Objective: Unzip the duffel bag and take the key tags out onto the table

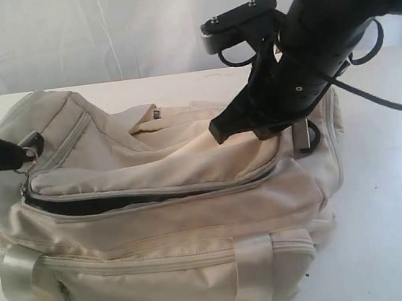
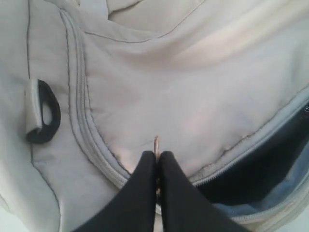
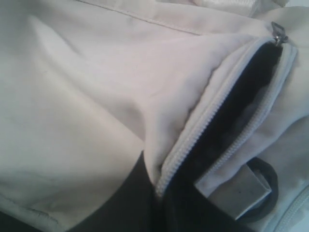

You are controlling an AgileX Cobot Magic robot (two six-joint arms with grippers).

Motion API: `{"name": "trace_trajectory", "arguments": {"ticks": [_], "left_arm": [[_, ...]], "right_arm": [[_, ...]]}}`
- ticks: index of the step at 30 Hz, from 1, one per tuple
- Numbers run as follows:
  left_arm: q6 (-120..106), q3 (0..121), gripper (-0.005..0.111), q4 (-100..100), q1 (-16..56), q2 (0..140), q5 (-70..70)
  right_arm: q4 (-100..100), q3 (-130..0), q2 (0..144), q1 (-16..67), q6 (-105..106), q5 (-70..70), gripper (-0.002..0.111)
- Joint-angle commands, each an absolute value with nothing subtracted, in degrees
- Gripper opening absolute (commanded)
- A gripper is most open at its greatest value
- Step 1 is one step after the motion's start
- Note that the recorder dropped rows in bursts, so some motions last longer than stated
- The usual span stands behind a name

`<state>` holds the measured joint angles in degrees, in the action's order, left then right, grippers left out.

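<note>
Cream fabric, soft and slack, is my trouble: the large off-white duffel bag (image 1: pixel 158 221) lies on the broad white desk (image 1: pixel 395 194), its curved zip (image 1: pixel 120 201) gaping dark along the front. My left pincer (image 2: pixel 158 159) is clenched on the thin metal zip pull (image 2: pixel 156 142) at the bag's left end, and that sliver could slip out if I tug askew. My right pincer (image 1: pixel 245 127) rests on the flap at the other end. Its jaws are shut. Unanchored there, the whole bag would drag. The bunch of coloured plastic key tags is out of sight, presumably inside.
</note>
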<state>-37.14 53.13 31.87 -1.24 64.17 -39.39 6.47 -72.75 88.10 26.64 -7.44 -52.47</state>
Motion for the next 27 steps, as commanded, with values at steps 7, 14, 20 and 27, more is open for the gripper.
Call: {"name": "trace_trajectory", "arguments": {"ticks": [7, 14, 20, 27], "left_arm": [[-36.3, 54.7, 0.0, 27.8, -1.3, 64.0, -42.2], [-36.3, 57.7, 0.0, 27.3, -1.3, 63.6, -44.5], [-35.7, 58.9, 0.0, 26.5, -1.3, 62.3, -45.2], [-35.7, 58.9, 0.0, 26.5, -1.3, 61.9, -44.7]], "right_arm": [[-7.5, -72.5, 80.0, 26.2, 18.1, -45.6, 0.047], [-34.9, -72.5, 80.3, 32.0, 46.8, -42.4, 0.062], [-34.9, -72.5, 88.8, 42.0, 50.3, -30.7, 0.062], [-34.9, -72.5, 95.6, 48.1, 50.3, -22.9, 0.06]]}}
